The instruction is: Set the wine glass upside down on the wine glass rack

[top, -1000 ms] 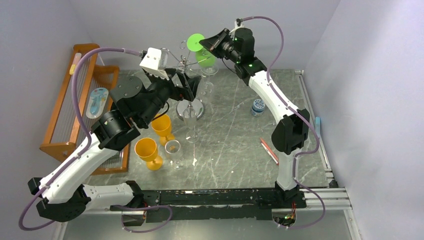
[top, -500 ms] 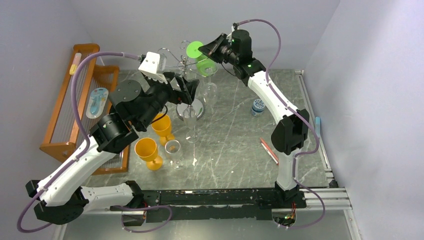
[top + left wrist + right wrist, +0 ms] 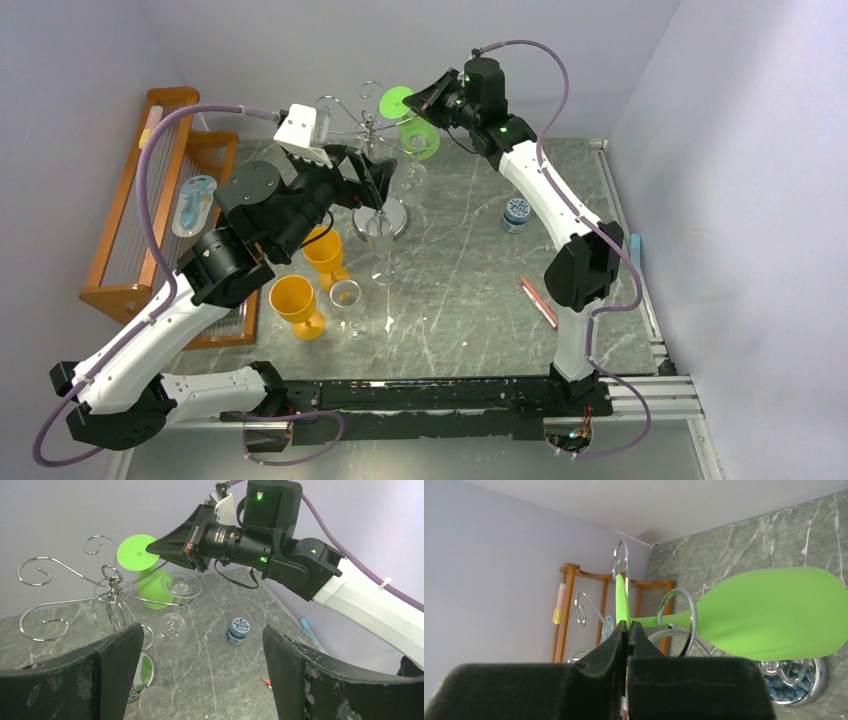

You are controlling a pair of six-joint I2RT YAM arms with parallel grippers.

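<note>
Pinching the flat green foot of the wine glass (image 3: 769,612) edge-on, the right hand (image 3: 626,630) has its fingers pressed together on that disc, high above the far part of the table (image 3: 480,290). The glass is tipped over, its foot up and to the left and its bowl lower and to the right, so it is largely inverted but tilted rather than hanging plumb. From the right wrist view its stem appears to pass through one curled wire arm of the wine glass rack (image 3: 370,128), on the rack's right side; whether the foot already bears on the wire I cannot tell. The left hand (image 3: 368,172) is spread wide and holds nothing, hovering just on the near-left of the rack's pole, above the shiny round base. By my reading the task is well advanced: the glass is lifted, turned and brought to a curl. What seems left is to settle the foot onto the wire so the bowl hangs straight down, let go, and back away without jarring the light stand. Two orange goblets (image 3: 310,275) stand on the table, nearer and to the left.
</note>
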